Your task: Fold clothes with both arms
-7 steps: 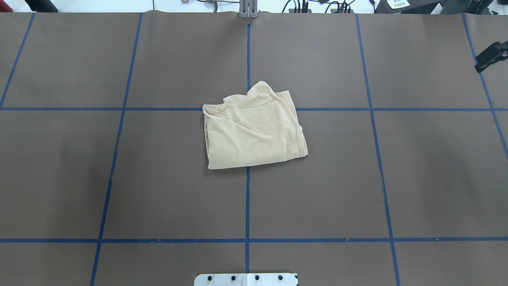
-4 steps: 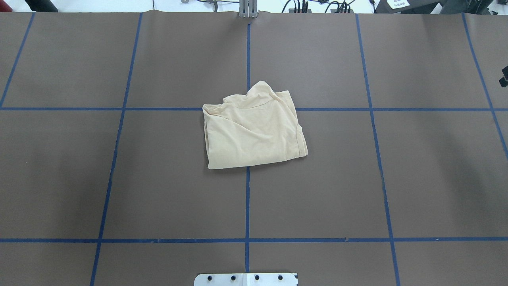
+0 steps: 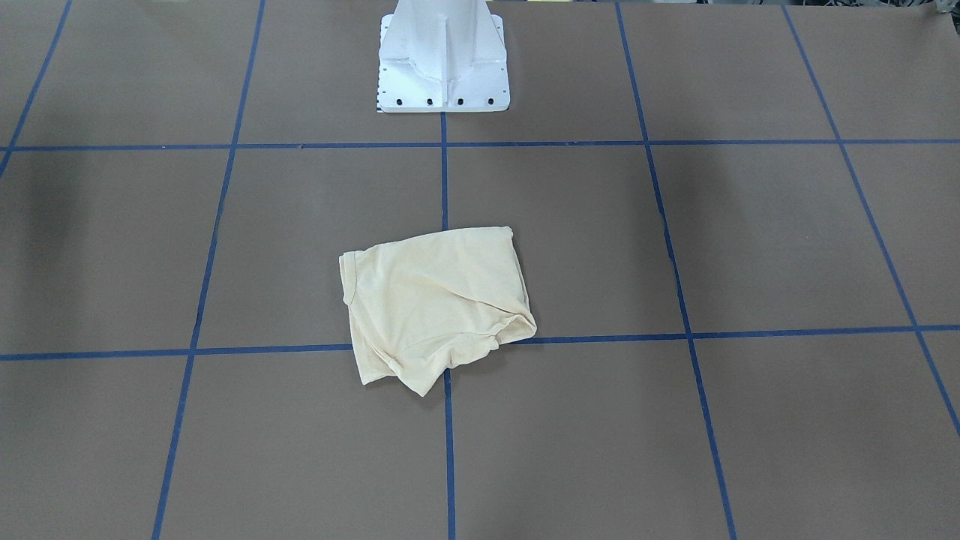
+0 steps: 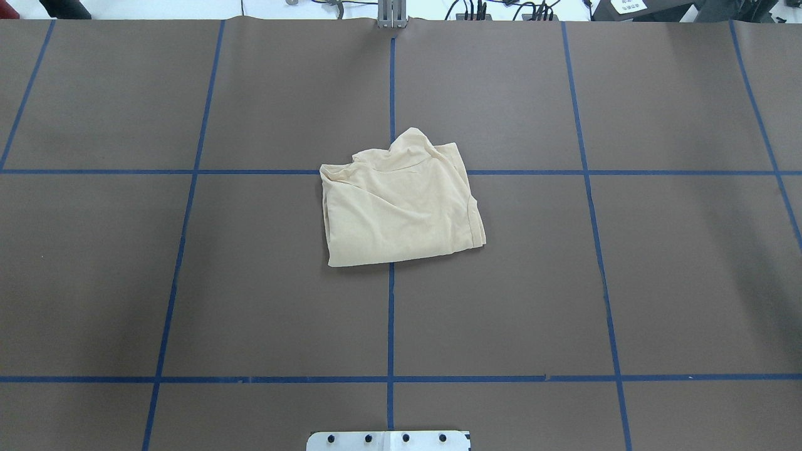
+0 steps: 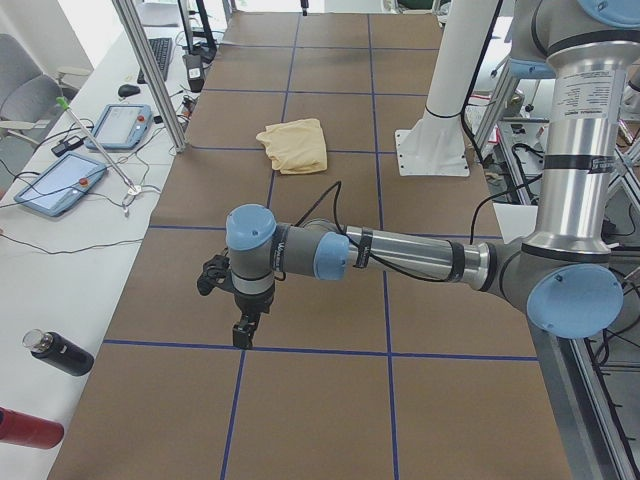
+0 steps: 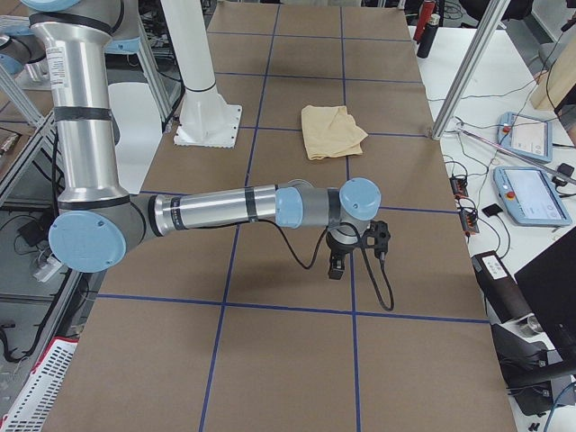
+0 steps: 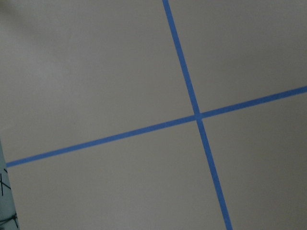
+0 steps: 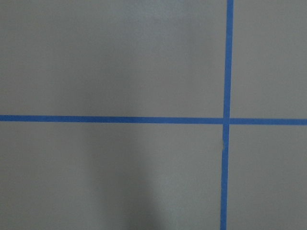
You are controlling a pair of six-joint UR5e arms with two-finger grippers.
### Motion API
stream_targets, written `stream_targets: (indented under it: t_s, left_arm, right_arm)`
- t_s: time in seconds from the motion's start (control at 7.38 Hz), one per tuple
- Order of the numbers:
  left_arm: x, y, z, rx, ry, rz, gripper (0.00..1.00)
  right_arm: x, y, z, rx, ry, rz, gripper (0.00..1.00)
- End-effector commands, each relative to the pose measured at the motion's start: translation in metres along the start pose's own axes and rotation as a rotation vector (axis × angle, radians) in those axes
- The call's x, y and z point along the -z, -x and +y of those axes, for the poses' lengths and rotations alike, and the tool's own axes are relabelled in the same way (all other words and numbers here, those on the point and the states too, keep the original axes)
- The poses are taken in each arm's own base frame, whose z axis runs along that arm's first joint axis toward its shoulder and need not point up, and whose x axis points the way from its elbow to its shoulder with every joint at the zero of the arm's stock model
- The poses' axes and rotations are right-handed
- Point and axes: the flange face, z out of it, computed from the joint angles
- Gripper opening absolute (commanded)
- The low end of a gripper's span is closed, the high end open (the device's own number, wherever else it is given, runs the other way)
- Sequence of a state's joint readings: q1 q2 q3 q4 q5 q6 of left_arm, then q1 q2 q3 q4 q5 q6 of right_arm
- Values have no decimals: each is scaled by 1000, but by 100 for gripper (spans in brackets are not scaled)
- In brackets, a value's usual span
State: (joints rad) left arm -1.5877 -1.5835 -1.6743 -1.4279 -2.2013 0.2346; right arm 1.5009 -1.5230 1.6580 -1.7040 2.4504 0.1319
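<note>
The pale cream-yellow shirt (image 4: pixel 401 203) lies folded into a rough square at the middle of the brown mat, no print showing; it also shows in the front view (image 3: pixel 435 304) and both side views (image 5: pixel 295 145) (image 6: pixel 331 130). Both arms are far from it, stretched low over the mat's ends. The left gripper (image 5: pixel 240 330) points down near a tape crossing. The right gripper (image 6: pixel 337 267) hangs above the mat at the other end. I cannot tell whether either is open or shut. Both wrist views show bare mat and blue tape, the left also a strip beyond the mat's edge.
The white pedestal base (image 3: pixel 442 67) stands behind the shirt. Blue tape lines (image 4: pixel 391 313) grid the mat. Teach pendants (image 5: pixel 60 185) (image 6: pixel 531 193), bottles (image 5: pixel 60 352) and a metal post (image 6: pixel 468 67) line the side tables.
The right gripper, seen at the overhead view's right edge at first, has moved out of that view to the right. The shirt has not moved.
</note>
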Motion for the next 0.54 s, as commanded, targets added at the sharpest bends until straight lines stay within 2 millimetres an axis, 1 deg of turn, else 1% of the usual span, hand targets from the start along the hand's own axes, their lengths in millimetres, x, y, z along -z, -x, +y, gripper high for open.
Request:
stream_targets:
  t_s: [0.0,0.14,0.27,0.41]
  left_arm:
    - [-14,8,24,41,61,35,100]
    - [-10,4,18,32,44,40,100]
    - [-11,5,17,33,44,41,100]
    - [-13,2,19,45,38,82,100]
  right_arm:
    - [-10,-40,7,64,17,31,100]
    - [-13,-52,8,110,24,47,100]
    - [-17,-61,13,107,32,81,100]
    - [-20,-64,14,94,37,83,100]
